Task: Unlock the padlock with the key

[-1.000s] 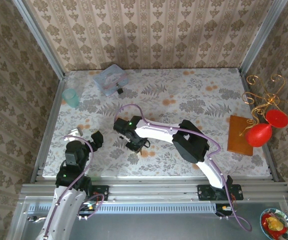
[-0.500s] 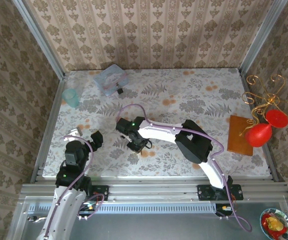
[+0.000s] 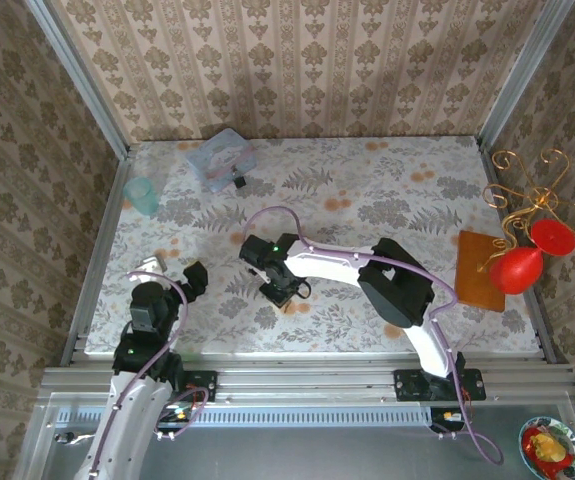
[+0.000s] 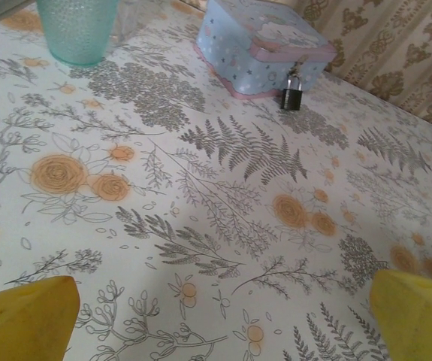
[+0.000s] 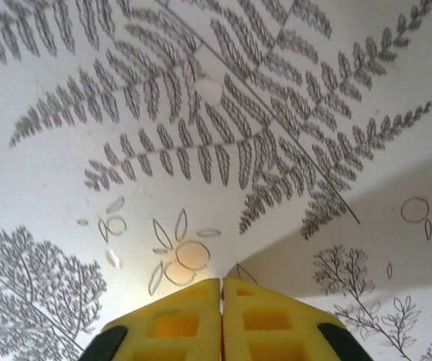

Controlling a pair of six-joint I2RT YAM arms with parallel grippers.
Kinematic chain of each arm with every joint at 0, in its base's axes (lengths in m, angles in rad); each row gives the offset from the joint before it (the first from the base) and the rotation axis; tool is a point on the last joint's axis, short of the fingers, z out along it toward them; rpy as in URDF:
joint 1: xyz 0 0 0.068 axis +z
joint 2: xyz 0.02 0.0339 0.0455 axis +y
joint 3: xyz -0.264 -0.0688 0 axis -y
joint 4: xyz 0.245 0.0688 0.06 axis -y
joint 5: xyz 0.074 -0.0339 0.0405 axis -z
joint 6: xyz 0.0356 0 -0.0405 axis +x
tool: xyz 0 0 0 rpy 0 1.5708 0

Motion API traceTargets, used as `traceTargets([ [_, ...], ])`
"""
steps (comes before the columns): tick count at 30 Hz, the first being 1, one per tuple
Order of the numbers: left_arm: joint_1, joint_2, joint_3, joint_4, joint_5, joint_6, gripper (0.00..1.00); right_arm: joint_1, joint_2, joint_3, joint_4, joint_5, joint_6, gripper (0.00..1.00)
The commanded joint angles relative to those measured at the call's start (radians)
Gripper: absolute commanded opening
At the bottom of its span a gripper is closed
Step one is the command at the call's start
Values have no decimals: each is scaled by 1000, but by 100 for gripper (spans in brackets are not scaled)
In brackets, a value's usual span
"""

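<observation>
We see the right gripper pressed together, the left gripper spread; a pinch missing the key would leave the padlock locked.

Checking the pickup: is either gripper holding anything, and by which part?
Left gripper is open and empty. Right gripper is shut pad to pad, nothing visible between; a hold cannot be told.

- Padlock: black body, thin silvery metal shackle with a bright finish.
- Box: pale printed metal, smooth, slight sheen.
- Cup: translucent teal, dimpled surface.
- Table cover: printed, smooth, matt.
- Board: brown, wood-look, matt.
</observation>
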Motion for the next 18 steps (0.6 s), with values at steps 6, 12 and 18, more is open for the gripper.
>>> traceTargets([
  [6, 8, 112, -10, 156, 139, 59, 100, -74, -161, -110, 100, -114, 154, 0],
  [12, -2, 281, -10, 334, 341, 63, 99, -115, -236, -149, 143, -179, 292, 0],
  [18, -139, 388, -18, 510, 359, 129, 94, -150, -297, -139, 130, -216, 432, 0],
])
